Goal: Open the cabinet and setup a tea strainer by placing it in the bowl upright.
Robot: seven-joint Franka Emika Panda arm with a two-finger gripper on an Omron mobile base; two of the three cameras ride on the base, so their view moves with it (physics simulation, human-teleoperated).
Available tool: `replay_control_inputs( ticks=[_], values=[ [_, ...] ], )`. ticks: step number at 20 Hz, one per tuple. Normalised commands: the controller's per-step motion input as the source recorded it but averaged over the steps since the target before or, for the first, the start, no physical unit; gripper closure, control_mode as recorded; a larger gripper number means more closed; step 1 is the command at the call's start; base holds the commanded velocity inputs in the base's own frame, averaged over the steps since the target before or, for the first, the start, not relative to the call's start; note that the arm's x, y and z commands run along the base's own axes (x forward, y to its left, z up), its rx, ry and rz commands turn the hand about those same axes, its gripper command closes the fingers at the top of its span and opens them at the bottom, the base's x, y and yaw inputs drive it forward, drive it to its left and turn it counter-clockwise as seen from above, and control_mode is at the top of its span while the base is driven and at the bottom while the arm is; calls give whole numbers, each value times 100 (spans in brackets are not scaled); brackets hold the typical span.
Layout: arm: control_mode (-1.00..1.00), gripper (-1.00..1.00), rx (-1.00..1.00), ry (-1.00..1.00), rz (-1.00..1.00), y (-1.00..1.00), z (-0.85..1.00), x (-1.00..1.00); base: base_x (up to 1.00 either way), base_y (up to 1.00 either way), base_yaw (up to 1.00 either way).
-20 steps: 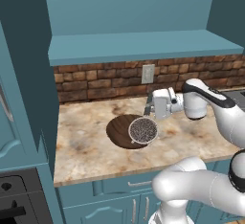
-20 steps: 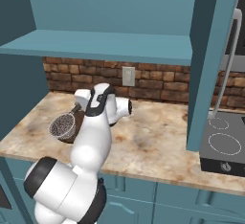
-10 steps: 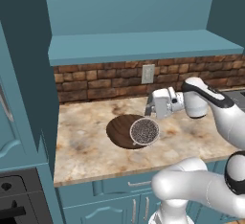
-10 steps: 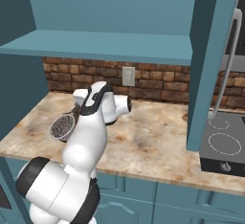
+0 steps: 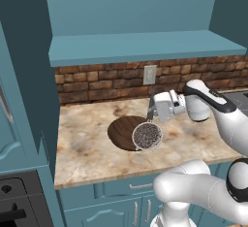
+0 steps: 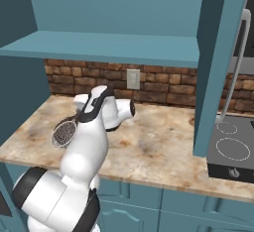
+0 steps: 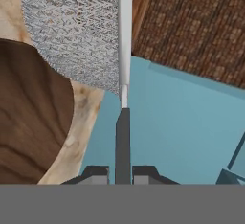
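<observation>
One gripper pinches tea strainer handle over bowl.

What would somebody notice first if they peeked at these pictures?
Probably the small round silver wire-mesh tea strainer, held by its thin dark handle in the white robot arm's pincer, over the right edge of the wide dark brown wooden bowl on the speckled tan stone counter. Behind runs a red-brown brick wall with a pale outlet, and above it the wide teal wall cabinet stands open.
</observation>
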Motion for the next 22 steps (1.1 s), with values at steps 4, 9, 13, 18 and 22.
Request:
replay_control_inputs(
  ticks=[4,9,13,18,22],
  values=[
    [-100,100,0,-8,3,0,-19,10,0,0,0],
    [-100,100,0,0,2,-4,0,33,0,0,0],
    [-100,100,0,0,2,0,0,47,0,0,0],
    [-100,100,0,-13,4,-11,-19,32,0,0,0],
    [-100,100,2,-20,9,-19,-48,23,0,0,0]
  ],
)
